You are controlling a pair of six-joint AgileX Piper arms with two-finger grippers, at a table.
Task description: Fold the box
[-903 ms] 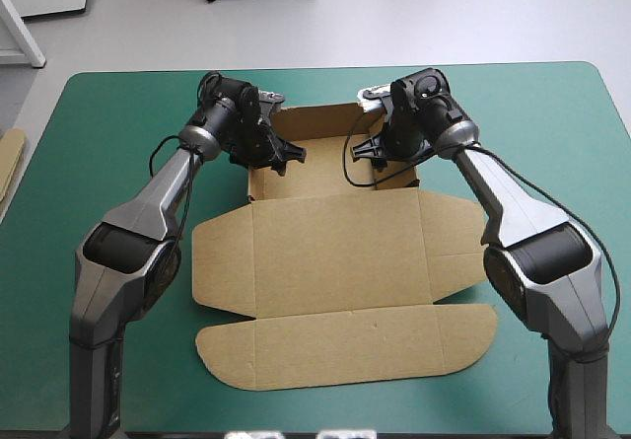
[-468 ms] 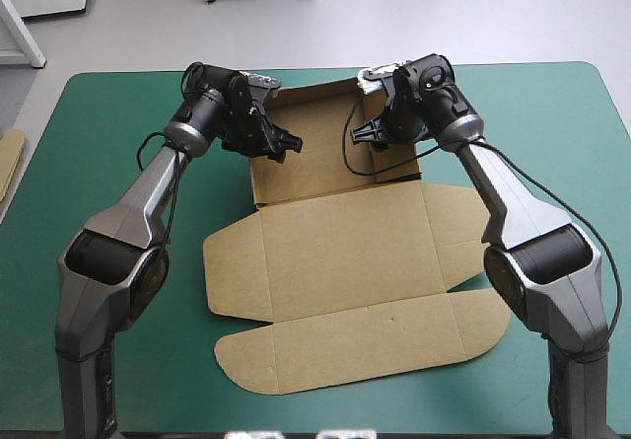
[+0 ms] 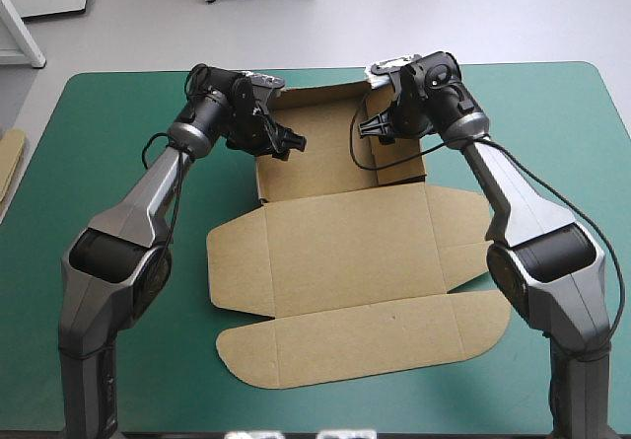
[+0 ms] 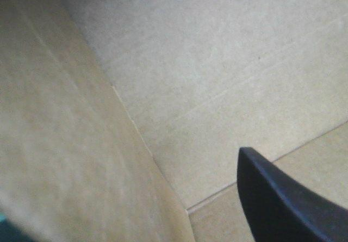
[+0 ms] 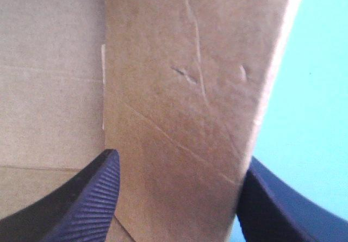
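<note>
Box (image 3: 340, 252) mid-table on teal-green cover (image 3: 108, 261). Far part raised as tray: back wall and 2 side walls up. Lid and flaps flat toward near edge.
Back wall near table's far edge; rounded lid flap near near edge. Bare cover wide on both sides.
Left gripper (image 3: 286, 143) at left wall, inside tray; grip state: open.
Right gripper (image 3: 373, 128) unclenched, fingers (image 5: 81, 209) spread astride right wall, 1 each side.
Spare board (image 3: 10, 158) beyond table's left edge.
</note>
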